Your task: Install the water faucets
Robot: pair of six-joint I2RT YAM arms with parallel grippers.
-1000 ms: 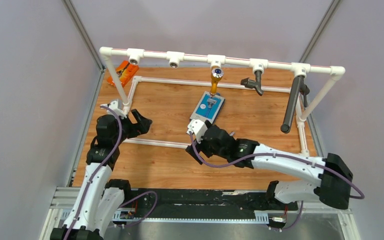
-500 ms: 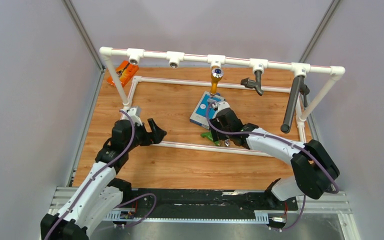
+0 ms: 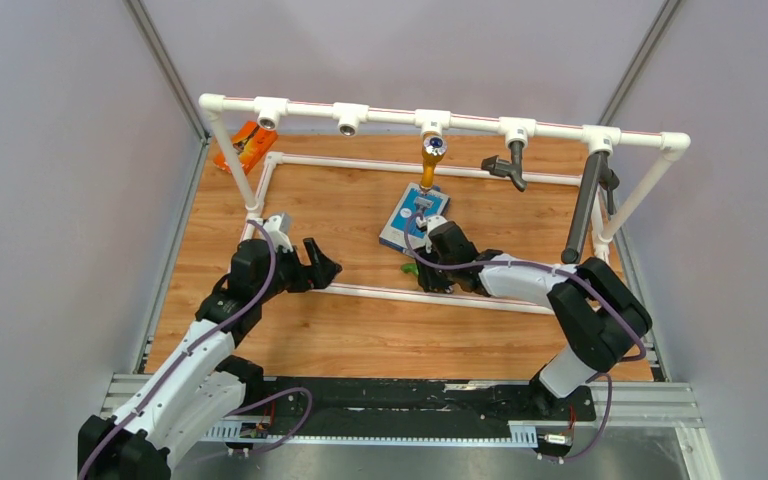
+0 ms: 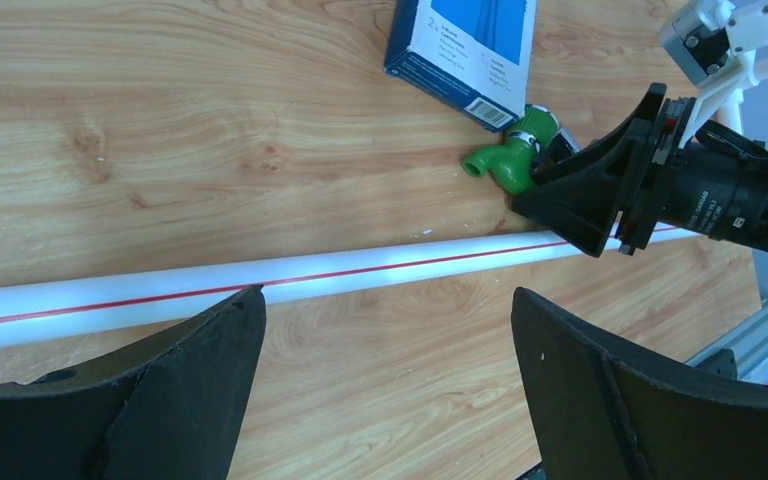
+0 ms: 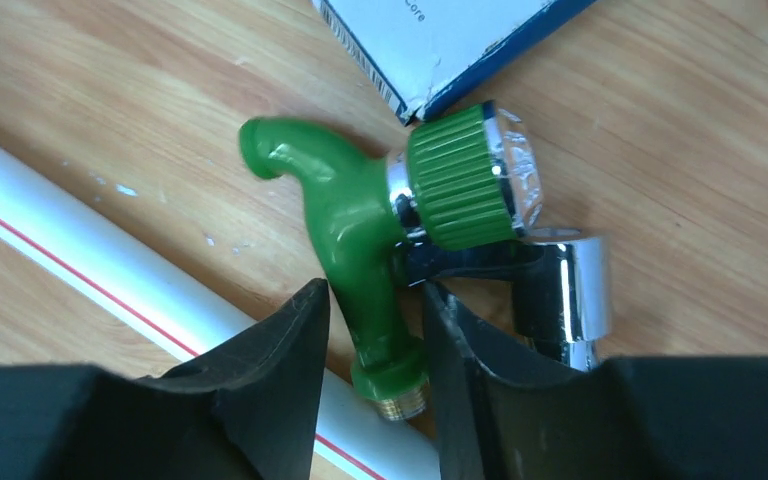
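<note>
The green plastic faucet [image 5: 360, 240] lies on the wooden table beside the low white pipe [image 5: 110, 270], brass thread toward the camera. My right gripper [image 5: 372, 300] straddles its body, fingers still closing around it. A chrome faucet [image 5: 580, 280] lies just to the right of it, partly hidden by my right finger. From above, only a bit of the green faucet [image 3: 407, 268] shows beside the right gripper [image 3: 428, 275]. My left gripper [image 3: 325, 268] hovers open to the left, over the low pipe, holding nothing; its camera sees the green faucet [image 4: 505, 165] ahead.
A blue-and-white box [image 3: 410, 215] lies just behind the faucets. The white pipe frame [image 3: 380, 115] spans the back, with open tee sockets at left and a brass tap [image 3: 432, 160], a black tap [image 3: 508, 165] and a long dark handle [image 3: 585, 205] hanging. An orange tool [image 3: 245, 145] lies back left.
The right arm reached forward to the faucets by the box and its fingers started closing from wide open onto the green faucet. The left gripper moved right toward the low pipe, still open.
</note>
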